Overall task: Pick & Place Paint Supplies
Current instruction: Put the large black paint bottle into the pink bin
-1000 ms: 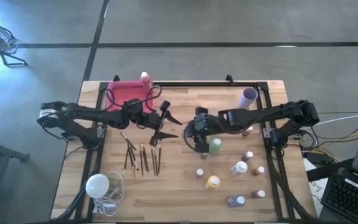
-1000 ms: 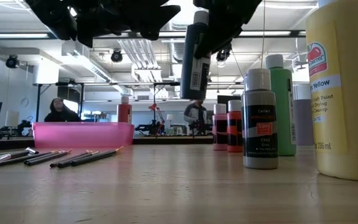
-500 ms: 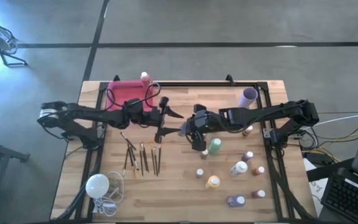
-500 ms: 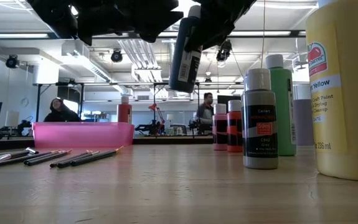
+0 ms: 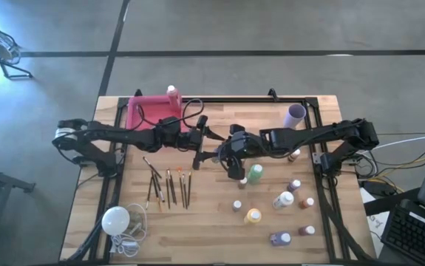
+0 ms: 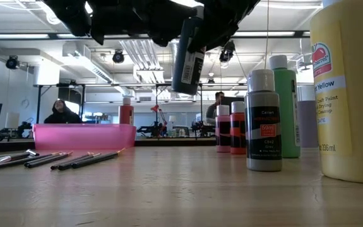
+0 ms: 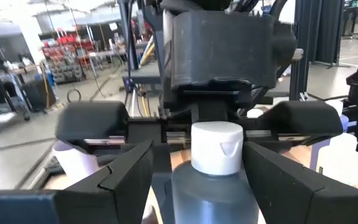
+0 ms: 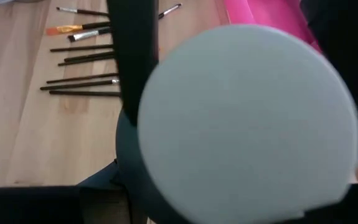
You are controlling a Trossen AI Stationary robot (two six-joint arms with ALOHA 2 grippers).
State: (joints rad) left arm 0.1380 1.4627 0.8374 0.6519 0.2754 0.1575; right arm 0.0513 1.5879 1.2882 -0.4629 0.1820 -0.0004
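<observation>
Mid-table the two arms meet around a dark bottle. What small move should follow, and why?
Probably close the left pincer on the dark bottle. The right pincer holds it above the table, tilted, and the left's open fingers already flank it just below its white cap.

A: Where did the high view sit?
B: Overhead, straight down, far off. It took in the whole table [image 5: 212, 229], both arms and the floor around.
A: Low view?
B: At tabletop height, level across the wood into the room behind. The yellow bottle [image 6: 348, 94] stood very near its lens, the pink tray [image 6: 83, 135] far back. The arms came in from above.
A: Wrist cams?
B: Left wrist view looked forward, very close on a dark bottle [image 7: 213, 193], its white cap [image 7: 217, 147] facing it. Right wrist view looked down on that cap [image 8: 247, 121] point-blank, with the brushes [image 8: 82, 74] beyond.
A: Overlap?
B: All four caught that bottle; high, low and right wrist views shared the brushes and tray.
</observation>
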